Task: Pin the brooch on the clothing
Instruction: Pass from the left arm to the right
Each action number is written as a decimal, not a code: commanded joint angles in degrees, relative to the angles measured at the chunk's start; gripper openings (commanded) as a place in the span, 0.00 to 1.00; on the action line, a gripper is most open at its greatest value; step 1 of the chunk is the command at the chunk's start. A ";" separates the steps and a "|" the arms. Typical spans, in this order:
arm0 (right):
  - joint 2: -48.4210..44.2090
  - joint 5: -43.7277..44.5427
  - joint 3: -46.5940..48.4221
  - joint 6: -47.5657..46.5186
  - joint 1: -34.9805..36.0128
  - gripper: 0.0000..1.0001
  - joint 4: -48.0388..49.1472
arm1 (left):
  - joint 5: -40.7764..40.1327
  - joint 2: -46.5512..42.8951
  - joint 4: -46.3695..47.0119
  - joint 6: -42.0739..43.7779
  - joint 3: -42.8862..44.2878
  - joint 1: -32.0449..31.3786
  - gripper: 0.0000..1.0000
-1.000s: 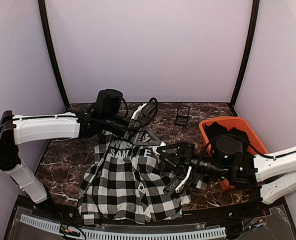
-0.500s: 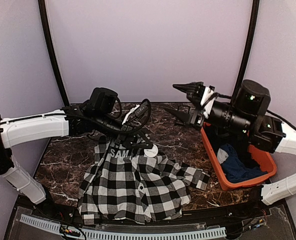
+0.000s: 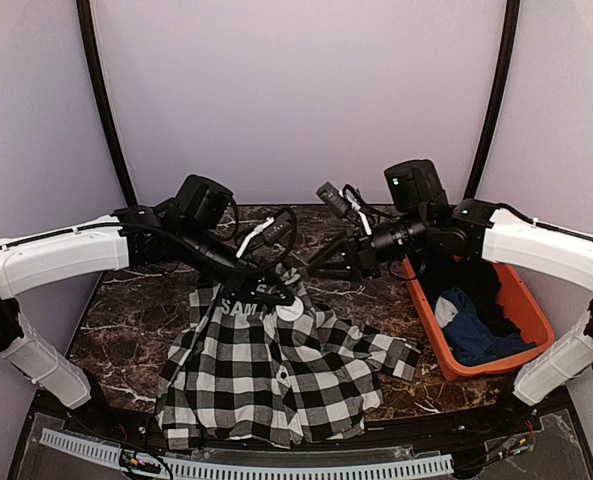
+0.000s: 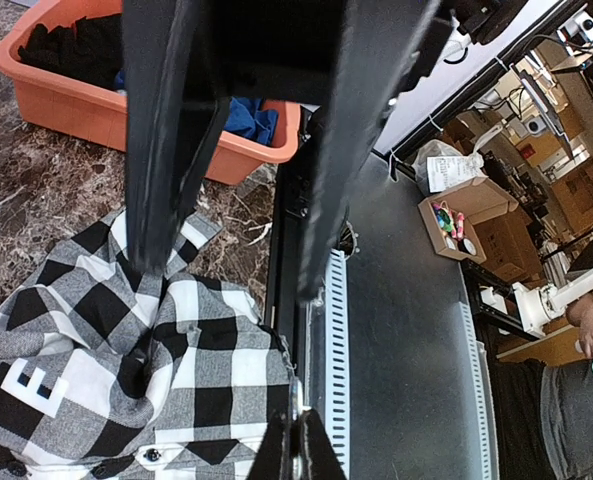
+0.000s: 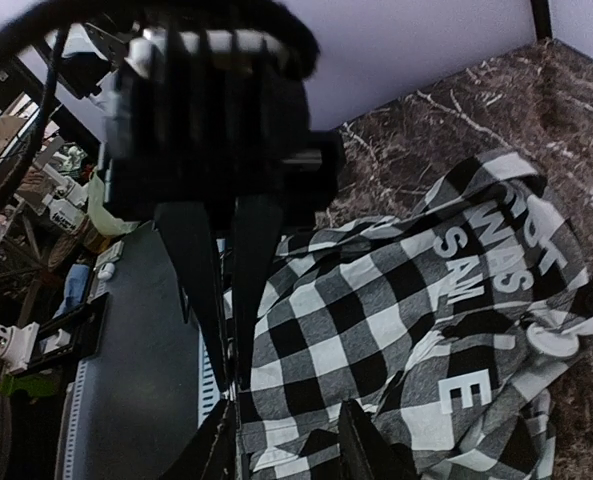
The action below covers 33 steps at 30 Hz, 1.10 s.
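Pinning: left claw (image 3: 281, 287) hovered above shirt (image 3: 276, 370), under its tips.
Brooch: white disc (image 3: 292, 309) at left claw's tips.
Left claw: grip unclear.
Right claw (image 3: 321, 270): partly open, empty, hovered above collar.
Tip: press straight down, steady fabric.

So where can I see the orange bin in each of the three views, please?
Top external: the orange bin sits at the right edge of the table, right of the checked shirt, with dark and blue clothes inside.
Left wrist: the bin is at the upper left, partly behind the fingers.
Right wrist: not in view.
Shared landmark: the shirt's white lettering, also seen from the right wrist.
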 commanded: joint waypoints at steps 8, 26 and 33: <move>3.70 -10.99 1.58 3.21 0.53 0.28 -2.14 | -1.05 -1.88 -2.64 2.66 1.00 -0.19 0.01; 7.31 -3.93 3.46 -3.37 5.74 0.24 -5.28 | 0.24 -2.43 -0.83 1.53 0.15 -0.21 0.01; 7.64 -3.33 3.81 -3.95 5.71 0.21 -6.44 | 0.36 -3.04 -0.07 1.10 -0.68 -0.18 0.01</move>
